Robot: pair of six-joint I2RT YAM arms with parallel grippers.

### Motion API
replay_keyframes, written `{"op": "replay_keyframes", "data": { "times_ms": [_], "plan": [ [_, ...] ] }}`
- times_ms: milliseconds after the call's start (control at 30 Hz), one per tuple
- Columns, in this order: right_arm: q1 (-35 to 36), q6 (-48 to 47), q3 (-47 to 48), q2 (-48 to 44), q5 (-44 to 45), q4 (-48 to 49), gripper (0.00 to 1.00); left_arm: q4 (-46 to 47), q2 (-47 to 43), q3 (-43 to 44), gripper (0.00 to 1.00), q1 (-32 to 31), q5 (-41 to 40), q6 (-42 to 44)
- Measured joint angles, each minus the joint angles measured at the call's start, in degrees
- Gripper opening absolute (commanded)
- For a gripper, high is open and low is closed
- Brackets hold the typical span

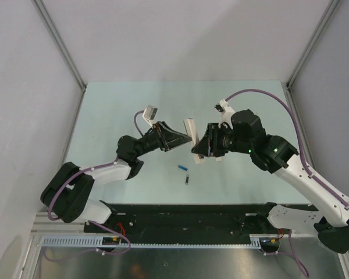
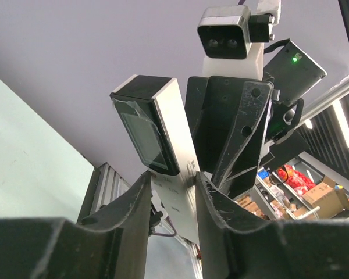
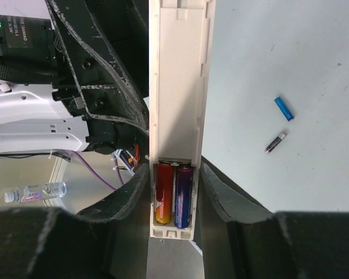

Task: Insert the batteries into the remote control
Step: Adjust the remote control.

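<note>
One remote control (image 3: 177, 87) clamped by left tool (image 2: 171, 186), right tool (image 3: 173, 174). Two batteries (image 3: 164, 195) inside, seemingly seated; two loose batteries (image 3: 284, 108) on table (image 3: 291, 46).

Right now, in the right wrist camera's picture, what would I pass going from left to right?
Water bottle → red battery → blue battery beside it inside the remote control → loose black battery.

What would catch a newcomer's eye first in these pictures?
The white remote control is held in the air over the table, clamped in the jaws of both arms at once. In the right wrist view its back is open, with a red battery and a blue battery side by side at the near end. Two more batteries lie loose on the table, a blue one and a black one.
</note>
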Motion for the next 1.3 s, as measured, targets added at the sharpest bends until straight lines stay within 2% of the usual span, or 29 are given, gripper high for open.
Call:
{"op": "replay_keyframes", "data": {
  "times_ms": [100, 167, 267, 300, 400, 467, 567, 600, 667, 733, 767, 800, 900, 1100, 1300],
  "plan": [
    [-0.09, 0.15, -0.02, -0.13, 0.00, 0.26, 0.00, -0.09, -0.57, -0.02, 0.27, 0.15, 0.00, 0.00],
    [-0.11, 0.17, -0.02, -0.20, -0.17, 0.92, 0.00, -0.09, -1.05, -0.02, 0.28, 0.31, -0.22, 0.02],
    [-0.13, 0.22, -0.04, -0.24, -0.46, 1.55, 0.00, -0.09, -1.51, -0.04, 0.41, 0.44, -0.39, 0.07],
    [-0.13, 0.39, -0.07, -0.24, -0.68, 1.77, 0.00, -0.02, -1.53, -0.04, 0.50, 0.48, -0.39, 0.09],
    [-0.11, 0.72, -0.46, -0.22, -1.77, 2.54, 0.00, 0.04, -1.53, -0.04, 0.59, 0.44, -0.28, 0.26],
    [-0.11, 0.83, -0.90, -0.22, -2.49, 2.69, 0.00, 0.02, -1.53, -0.04, 0.59, 0.39, -0.22, 0.26],
    [0.00, 1.05, -1.29, -0.22, -3.32, 2.86, 0.00, 0.02, -1.53, -0.04, 0.52, 0.37, -0.20, 0.31],
    [0.00, 1.09, -1.36, -0.22, -3.56, 3.04, 0.00, 0.02, -1.53, -0.04, 0.47, 0.35, -0.20, 0.33],
    [0.00, 1.20, -1.40, -0.20, -3.85, 3.30, 0.00, 0.00, -1.53, -0.04, 0.44, 0.35, -0.20, 0.37],
    [0.00, 1.20, -1.57, -0.22, -4.04, 3.74, 0.00, 0.00, -1.64, -0.04, 0.46, 0.37, -0.31, 0.26],
    [0.00, 1.22, -1.77, -0.24, -4.20, 4.07, 0.00, -0.04, -1.77, -0.04, 0.50, 0.37, -0.42, 0.26],
    [0.00, 1.29, -1.97, -0.28, -4.35, 4.55, 0.00, -0.07, -1.86, -0.07, 0.61, 0.42, -0.55, 0.28],
    [-0.26, 2.36, -3.37, -0.94, -5.38, 6.60, 0.00, -0.04, -2.16, -0.07, 0.72, 0.39, -0.79, 0.33],
    [-1.70, 5.99, -7.54, -2.73, -9.60, 12.02, 0.00, -0.15, -4.35, -0.09, 0.74, 0.39, -0.81, 0.37],
    [-2.86, 8.48, -8.72, -3.80, -12.28, 16.41, 0.00, 0.00, -6.27, -0.13, 0.65, 0.39, -0.81, 0.39]
  ]
}}
